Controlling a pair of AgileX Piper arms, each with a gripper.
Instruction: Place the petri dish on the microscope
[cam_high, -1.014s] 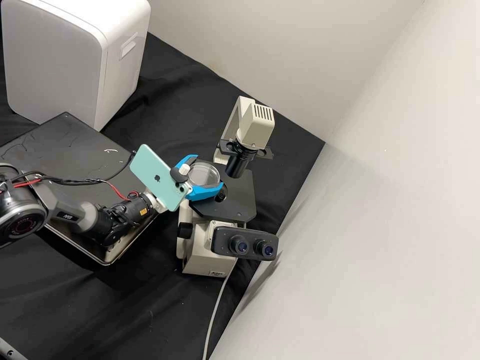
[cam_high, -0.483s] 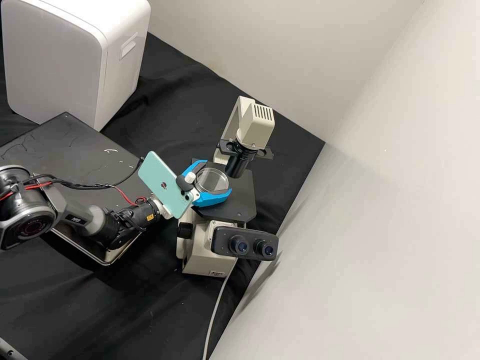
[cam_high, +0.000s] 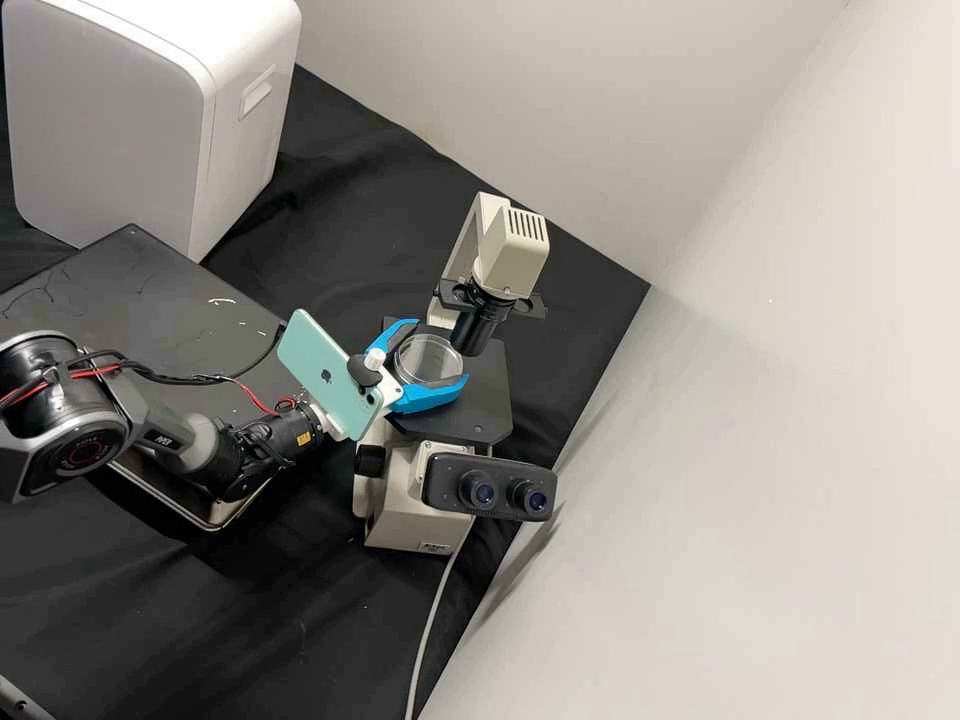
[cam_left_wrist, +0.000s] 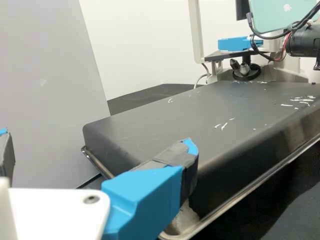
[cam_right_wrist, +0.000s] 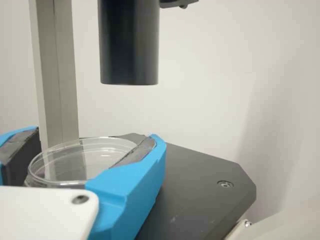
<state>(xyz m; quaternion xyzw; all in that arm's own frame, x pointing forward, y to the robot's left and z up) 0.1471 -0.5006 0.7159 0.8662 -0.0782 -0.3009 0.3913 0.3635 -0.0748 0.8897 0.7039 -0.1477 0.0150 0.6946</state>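
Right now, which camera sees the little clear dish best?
The right wrist view: the petri dish sits close up between the blue fingers of the right gripper, over the black stage. The high view shows it small, from above, under the dark lens tube. In the left wrist view it is too far off to make out.

The right pincer has carried the petri dish farther in over the microscope stage.

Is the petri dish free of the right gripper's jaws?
No, the right gripper clasps the petri dish over the microscope stage.
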